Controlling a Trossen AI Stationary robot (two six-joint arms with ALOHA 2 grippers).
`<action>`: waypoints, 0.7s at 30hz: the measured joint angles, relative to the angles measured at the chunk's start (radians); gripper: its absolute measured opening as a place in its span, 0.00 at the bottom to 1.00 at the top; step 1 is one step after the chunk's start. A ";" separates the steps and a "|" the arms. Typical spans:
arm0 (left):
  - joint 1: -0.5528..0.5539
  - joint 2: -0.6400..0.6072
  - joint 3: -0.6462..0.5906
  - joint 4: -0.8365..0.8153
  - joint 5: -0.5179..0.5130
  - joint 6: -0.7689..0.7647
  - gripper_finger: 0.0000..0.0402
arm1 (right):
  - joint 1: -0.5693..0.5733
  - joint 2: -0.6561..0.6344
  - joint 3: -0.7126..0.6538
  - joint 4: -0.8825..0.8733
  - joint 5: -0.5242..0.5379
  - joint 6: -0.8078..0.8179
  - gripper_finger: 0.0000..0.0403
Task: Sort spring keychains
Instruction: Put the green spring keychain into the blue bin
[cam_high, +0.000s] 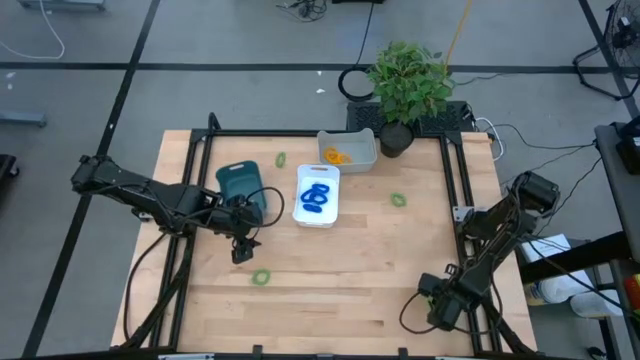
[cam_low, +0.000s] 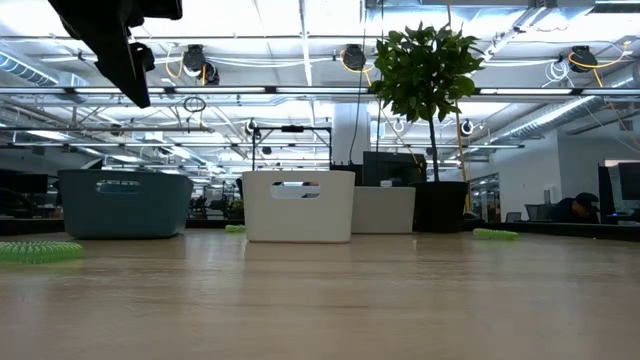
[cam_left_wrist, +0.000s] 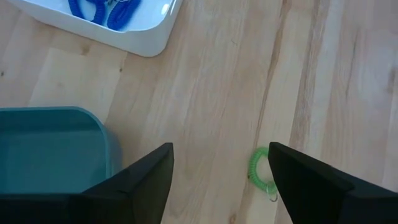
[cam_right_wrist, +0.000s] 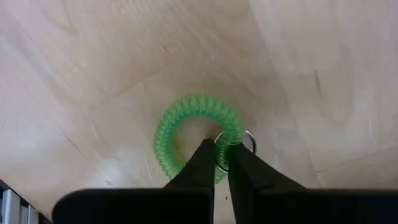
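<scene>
Blue keychains (cam_high: 315, 196) and orange ones (cam_high: 335, 155) binned; three green loose, my right end effector (cam_right_wrist: 222, 163) pinching one green keychain (cam_right_wrist: 198, 137), left end effector (cam_left_wrist: 217, 180) spread.

My workplace, a large open-plan lab or industrial hall. My wooden table (cam_high: 330, 270) stands on a grey floor (cam_high: 200, 40) marked with dark lines and strewn with cables (cam_high: 30, 40). Beyond the far edge: exposed ceiling beams (cam_low: 300, 92), monitors (cam_low: 400, 168), and a seated person (cam_low: 578, 208).
</scene>
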 joint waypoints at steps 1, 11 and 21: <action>0.000 0.000 0.000 0.000 0.000 -0.001 0.66 | -0.007 -0.002 0.000 0.000 -0.004 -0.015 0.01; 0.000 0.000 0.000 0.000 0.000 -0.005 0.62 | -0.106 -0.118 -0.006 -0.001 0.074 -0.165 0.00; 0.000 0.000 0.000 0.000 0.000 -0.004 0.65 | -0.228 -0.250 -0.004 -0.006 0.329 -0.372 0.00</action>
